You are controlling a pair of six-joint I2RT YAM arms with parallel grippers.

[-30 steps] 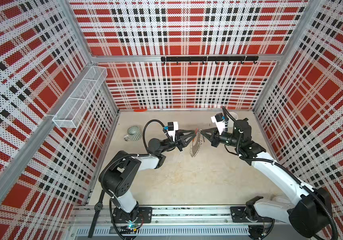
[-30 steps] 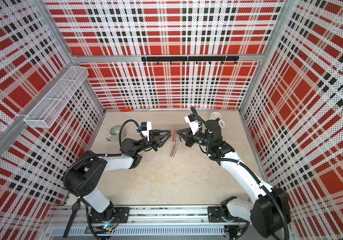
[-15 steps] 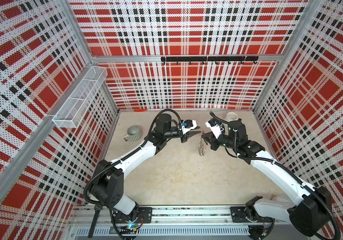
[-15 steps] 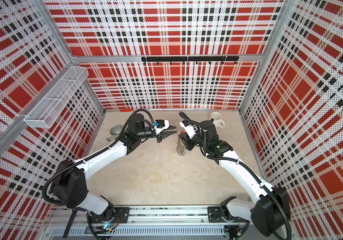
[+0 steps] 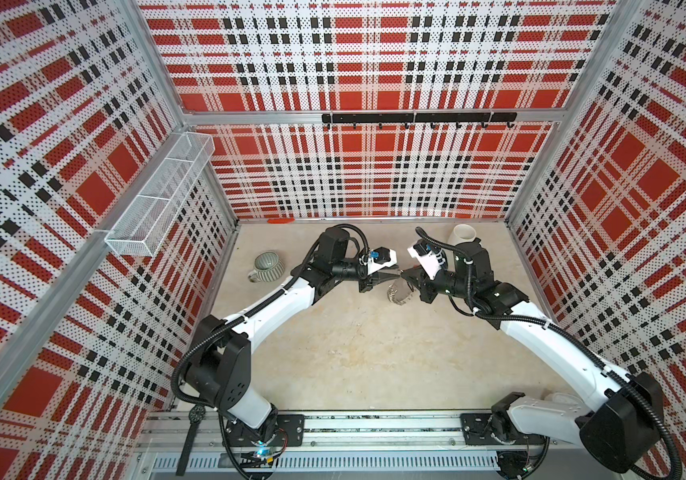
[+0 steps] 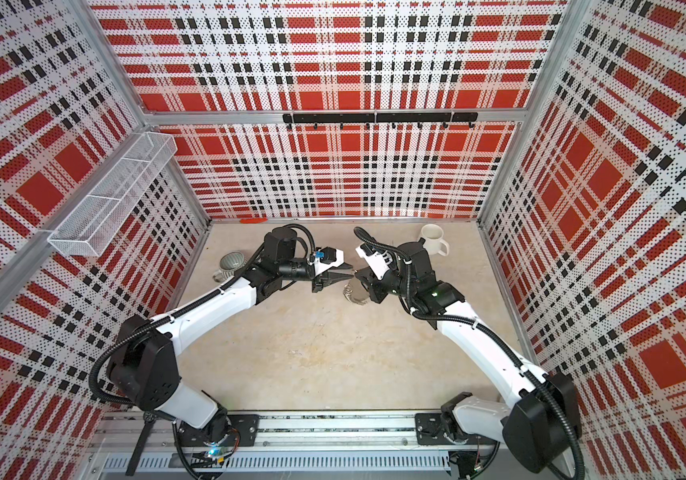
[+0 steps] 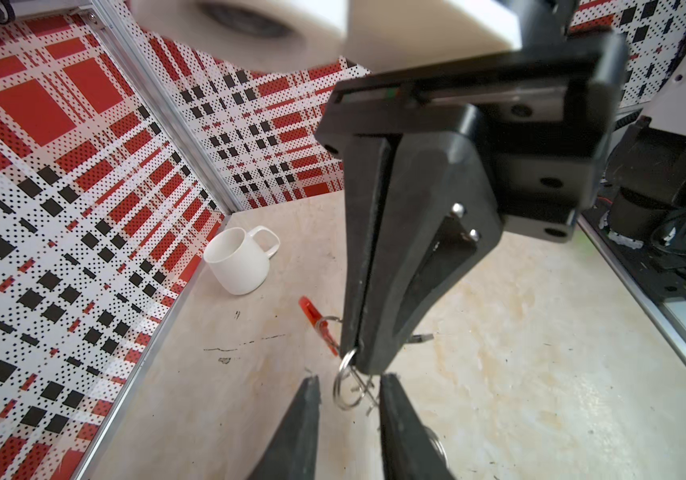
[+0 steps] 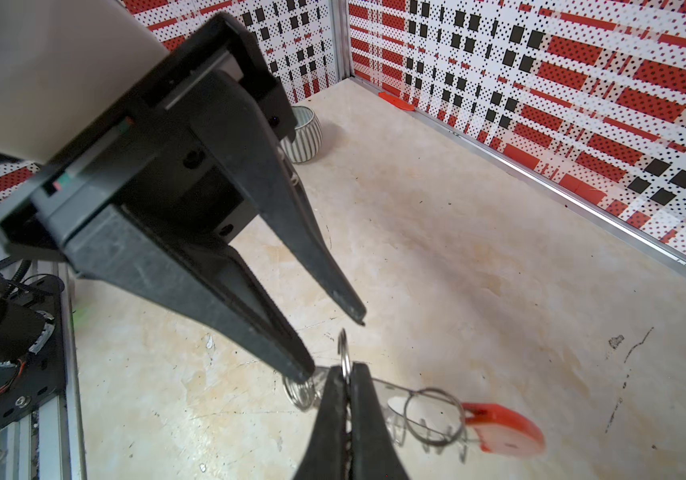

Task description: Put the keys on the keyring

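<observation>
- The right gripper (image 8: 347, 370) is pinched fully closed on one small wire loop (image 8: 343, 347) of the keyring (image 8: 434, 409).
- The keyring hangs below that grip, over the back middle of the table (image 5: 353, 353). Its red piece (image 8: 503, 428) lies out past the closed fingers. Whether it touches the table is unclear.
- The left gripper (image 7: 350, 380) stands partly open and holds nothing, with its tips on either side of the pinched loop.
- A white mug (image 7: 239, 262) and a ribbed grey mug (image 5: 267, 266) stand well apart from the keyring.

White links (image 5: 274, 307), black joint housings (image 5: 218, 370), ribbed black conduits (image 5: 436, 243); tapered black fingers (image 7: 411, 249), silver screws (image 7: 457, 209), white camera mounts (image 5: 384, 255).
</observation>
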